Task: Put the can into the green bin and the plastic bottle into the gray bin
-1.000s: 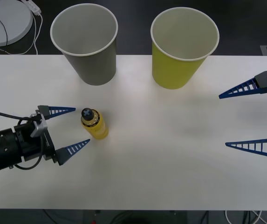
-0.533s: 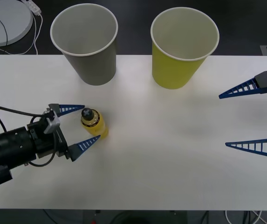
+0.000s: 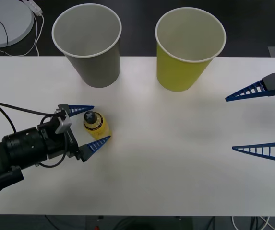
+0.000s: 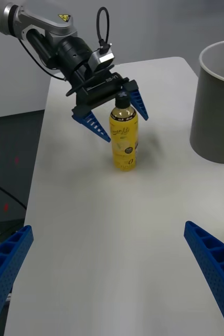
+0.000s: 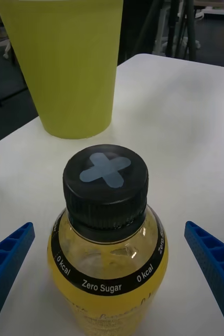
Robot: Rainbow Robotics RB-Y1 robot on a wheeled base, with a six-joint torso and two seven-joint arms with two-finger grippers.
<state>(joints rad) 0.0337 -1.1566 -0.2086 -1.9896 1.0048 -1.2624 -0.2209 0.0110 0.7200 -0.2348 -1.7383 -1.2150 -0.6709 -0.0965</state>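
The left pincer (image 3: 90,125) is low over the white table (image 3: 175,158), wide open, with its 2 blue fingers on either side of the plastic bottle (image 3: 97,126). The bottle stands upright between them, and a gap shows on each side, so the fingers are not touching it. In the left wrist view the bottle (image 5: 108,241) sits right in front of the pincer, its black cap (image 5: 105,185) marked with a pale cross and its neck band reading "Zero Sugar" and "0 kcal". From the right wrist view the left pincer (image 4: 110,110) reaches the bottle (image 4: 123,134) at the level of its cap and shoulder, 1 finger on each side.

Beyond the left pincer, toward the far edge of the table, stands the gray bin (image 3: 90,45), upright and open at the top, near the bottle but apart from it. The green bin (image 3: 187,49) stands beside the gray one, farther off to the pincer's right, also upright; it shows past the bottle in the left wrist view (image 5: 64,63).

The right pincer (image 3: 257,119) hangs at the right side of the table, well apart from the bottle and both bins, its fingers spread wide and holding nothing.
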